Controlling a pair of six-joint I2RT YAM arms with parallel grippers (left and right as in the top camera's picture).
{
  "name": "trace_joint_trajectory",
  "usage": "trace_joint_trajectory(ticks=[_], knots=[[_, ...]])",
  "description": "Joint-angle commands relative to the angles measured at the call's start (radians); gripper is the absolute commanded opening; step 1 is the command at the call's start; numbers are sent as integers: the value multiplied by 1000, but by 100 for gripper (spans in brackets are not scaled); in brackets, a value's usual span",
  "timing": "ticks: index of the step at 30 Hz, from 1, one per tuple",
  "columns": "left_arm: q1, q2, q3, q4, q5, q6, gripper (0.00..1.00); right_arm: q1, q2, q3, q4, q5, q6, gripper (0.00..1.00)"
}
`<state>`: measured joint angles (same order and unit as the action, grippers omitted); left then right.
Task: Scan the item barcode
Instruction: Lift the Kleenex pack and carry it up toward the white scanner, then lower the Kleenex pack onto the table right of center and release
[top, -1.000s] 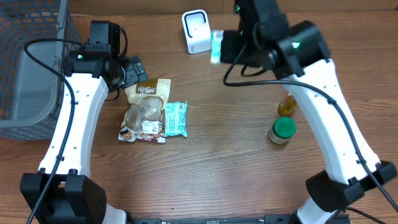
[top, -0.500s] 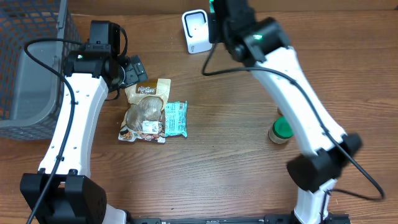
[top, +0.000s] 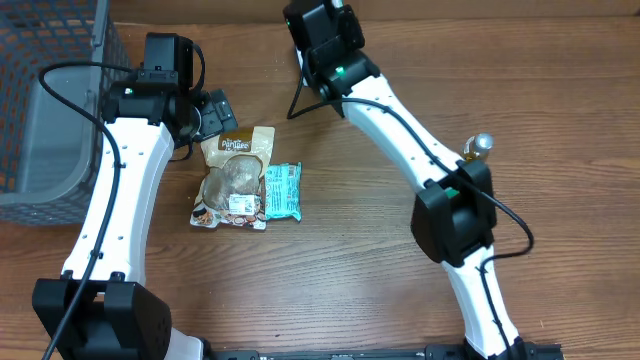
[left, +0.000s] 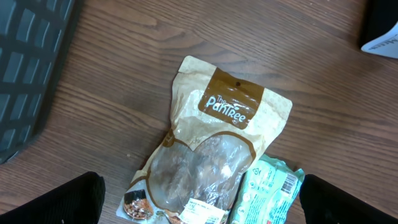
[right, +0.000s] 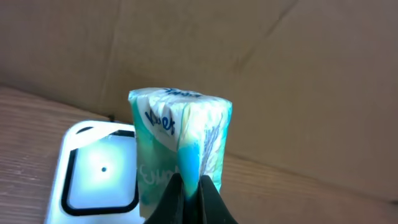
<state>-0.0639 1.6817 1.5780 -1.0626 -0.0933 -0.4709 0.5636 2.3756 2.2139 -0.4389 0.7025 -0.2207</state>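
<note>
Pinched at its lower edge between the closed fingers of the right gripper (right: 189, 194), a small teal-and-white tissue pack (right: 180, 137) is held upright at the far edge of the table (top: 350, 260). It is seen in the right wrist view just beside the white scanner (right: 93, 180), whose window is lit. Whether pack and scanner touch cannot be told. A cardboard wall (right: 280, 74) is seen behind both. From overhead, the pack and the scanner are covered by the wrist of the right arm.

The left gripper (left: 202, 202) is spread as wide as it goes and nothing is held in it. It is hung above a brown snack pouch (left: 211, 155), which is laid flat on the wood. A teal packet (left: 267, 193) is laid against the pouch's right edge. A grey mesh basket (top: 50, 110) is placed at the table's left side, near the left arm. A small bottle of yellow liquid (top: 478, 146) is stood upright on the right side, well apart from the pouch
</note>
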Motion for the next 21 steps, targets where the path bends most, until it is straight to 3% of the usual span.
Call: trace_joint_trajectory(ticks=[1,7,21], knots=[[-2,-6,12,0,-7,3,100,3,58,12,61,39,-137,4],[-2,-6,12,0,-7,3,100,5,115,12,138,37,-204,4],[-2,-6,12,0,-7,3,100,-3,181,9,154,6,-215,4]])
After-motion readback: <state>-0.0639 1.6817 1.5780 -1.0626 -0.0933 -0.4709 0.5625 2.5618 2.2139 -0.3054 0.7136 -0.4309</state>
